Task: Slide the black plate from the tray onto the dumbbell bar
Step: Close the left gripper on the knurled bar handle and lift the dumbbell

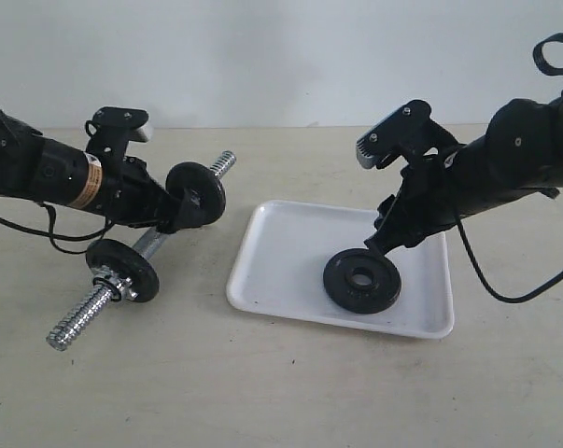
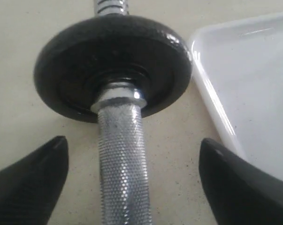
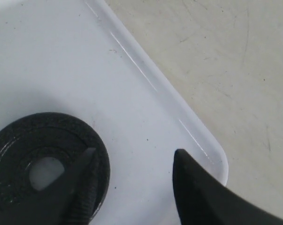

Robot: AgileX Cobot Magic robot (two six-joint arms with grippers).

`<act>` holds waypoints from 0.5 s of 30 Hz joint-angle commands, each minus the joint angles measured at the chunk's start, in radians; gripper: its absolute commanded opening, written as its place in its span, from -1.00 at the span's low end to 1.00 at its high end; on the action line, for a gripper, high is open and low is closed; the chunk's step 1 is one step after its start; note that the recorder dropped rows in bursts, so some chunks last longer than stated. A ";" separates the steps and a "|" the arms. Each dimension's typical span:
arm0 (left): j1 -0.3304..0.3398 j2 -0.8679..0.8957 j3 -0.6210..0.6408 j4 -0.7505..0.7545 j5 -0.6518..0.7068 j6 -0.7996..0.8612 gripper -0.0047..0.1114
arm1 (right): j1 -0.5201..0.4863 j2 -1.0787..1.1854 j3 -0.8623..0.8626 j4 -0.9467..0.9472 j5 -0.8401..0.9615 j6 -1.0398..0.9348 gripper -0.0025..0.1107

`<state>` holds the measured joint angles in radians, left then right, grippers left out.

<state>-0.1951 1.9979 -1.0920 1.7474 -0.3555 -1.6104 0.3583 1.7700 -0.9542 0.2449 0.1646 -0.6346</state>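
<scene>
One chrome dumbbell bar [image 1: 83,315] bearing two discs [image 1: 122,269] is flanked by the spread left gripper [image 2: 133,143]. One matte, holed black plate [image 1: 382,289] lies in the tray [image 1: 281,261] below the parted right gripper [image 3: 135,152].

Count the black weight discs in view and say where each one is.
3. The black plate lies in the tray; the near disc and the far disc sit on the dumbbell bar, one toward each threaded end. None seems hidden.
</scene>
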 commanded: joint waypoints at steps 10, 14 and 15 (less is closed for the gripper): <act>-0.030 0.058 -0.010 -0.003 0.120 0.003 0.32 | 0.000 -0.002 -0.006 0.013 -0.018 0.005 -0.16; -0.030 0.058 -0.037 -0.003 0.120 0.003 0.31 | 0.000 -0.002 -0.006 0.013 -0.018 0.005 -0.16; -0.030 0.058 -0.042 -0.003 0.117 0.003 0.30 | 0.000 -0.002 -0.006 0.013 -0.018 0.005 -0.16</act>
<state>-0.2206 2.0573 -1.1160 1.7474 -0.2484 -1.6104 0.3583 1.7700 -0.9542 0.2556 0.1547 -0.6287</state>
